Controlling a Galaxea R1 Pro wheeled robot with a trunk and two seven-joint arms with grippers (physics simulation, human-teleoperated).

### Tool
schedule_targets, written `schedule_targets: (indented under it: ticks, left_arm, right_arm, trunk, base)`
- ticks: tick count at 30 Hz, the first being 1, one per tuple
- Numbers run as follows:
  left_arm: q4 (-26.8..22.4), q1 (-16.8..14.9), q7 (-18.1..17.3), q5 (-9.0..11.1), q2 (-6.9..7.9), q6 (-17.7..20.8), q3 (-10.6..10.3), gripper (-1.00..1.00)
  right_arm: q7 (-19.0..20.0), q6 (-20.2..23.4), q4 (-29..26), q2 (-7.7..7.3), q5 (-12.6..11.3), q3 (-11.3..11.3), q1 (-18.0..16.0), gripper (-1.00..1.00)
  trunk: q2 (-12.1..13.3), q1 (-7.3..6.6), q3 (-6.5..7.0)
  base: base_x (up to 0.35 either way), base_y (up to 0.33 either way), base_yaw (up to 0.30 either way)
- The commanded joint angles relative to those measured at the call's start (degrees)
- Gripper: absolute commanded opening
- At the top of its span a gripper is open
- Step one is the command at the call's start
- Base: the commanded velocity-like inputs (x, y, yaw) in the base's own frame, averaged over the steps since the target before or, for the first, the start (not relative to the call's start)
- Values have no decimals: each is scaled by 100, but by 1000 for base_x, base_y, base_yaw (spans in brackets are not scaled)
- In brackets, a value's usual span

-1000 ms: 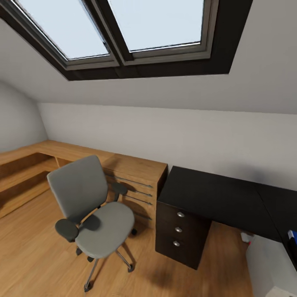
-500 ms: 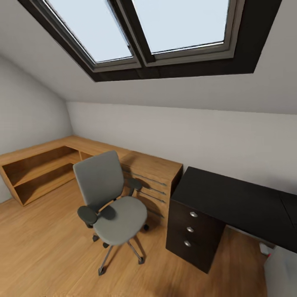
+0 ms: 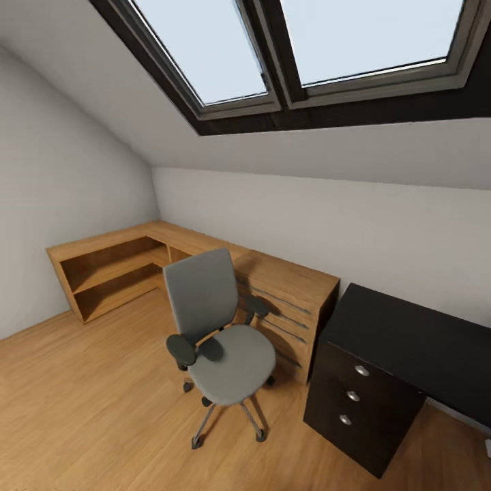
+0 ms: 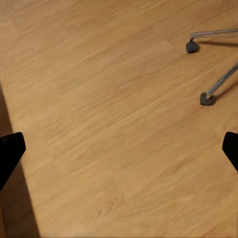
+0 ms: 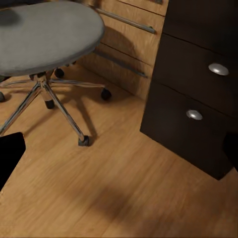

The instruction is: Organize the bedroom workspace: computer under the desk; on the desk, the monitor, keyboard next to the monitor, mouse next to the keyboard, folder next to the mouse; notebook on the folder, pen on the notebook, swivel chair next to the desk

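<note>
From my head cam the swivel chair (image 3: pixel 221 334) sits at centre, slightly toward 7 o'clock, on the wood floor (image 3: pixel 82 402). Grey seat is bare, backrest upright, armrests out at both sides. At its 1 o'clock, just behind it, is a wooden cabinet (image 3: pixel 286 300) w/ long bar handles, running on into a low wooden shelf unit (image 3: pixel 109 269) at 10 o'clock. The black desk (image 3: pixel 409 341) is at 4 o'clock, beside the cabinet, w/ three drawers, round silver knobs (image 3: pixel 361 370); the part of its top I can see is bare. Skylight (image 3: pixel 300 48) at 12 o'clock in the sloped ceiling.

Left wrist cam: left gripper (image 4: pixel 119 148) points down at the floor, fingertips (image 4: pixel 10 151) spread wide apart at opposite edges of the pic, nothing betw them. Two chair legs w/ casters (image 4: pixel 206 98) nearby on the floor.

Right wrist cam: right gripper (image 5: pixel 119 148) also angled down at the floor, fingers spread wide, nothing held. Chair seat, its star base (image 5: pixel 47 91) and the desk drawers show beyond it, chair and drawers near each other but apart.
</note>
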Motion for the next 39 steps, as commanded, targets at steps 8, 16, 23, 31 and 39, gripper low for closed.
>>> schedule_targets:
  ticks: [8,16,23,31,39]
  left_arm:
    - [0,-5,48,-1,-8,0,-54,100]
    - [0,-5,46,-3,-10,7,-62,100]
    - [0,-5,38,-9,-16,8,-69,100]
    - [0,-5,41,-10,-18,8,-71,100]
    - [0,-5,40,-10,-18,8,-71,100]
  right_arm:
    - [-30,-11,13,4,-30,49,-4,100]
    - [-30,-11,13,2,-30,48,-4,100]
    - [-30,-14,13,4,-35,48,-6,100]
    - [-32,-19,13,3,-38,43,-9,100]
    - [-39,-13,13,2,-39,41,-5,100]
  trunk:
    - [-7,4,-9]
    - [-7,4,-9]
    - [-7,4,-9]
    - [-7,4,-9]
    - [-7,4,-9]
  base:
    - [248,252,286]
    - [210,209,286]
    - [25,25,286]
    - [2,2,286]
    - [0,0,286]
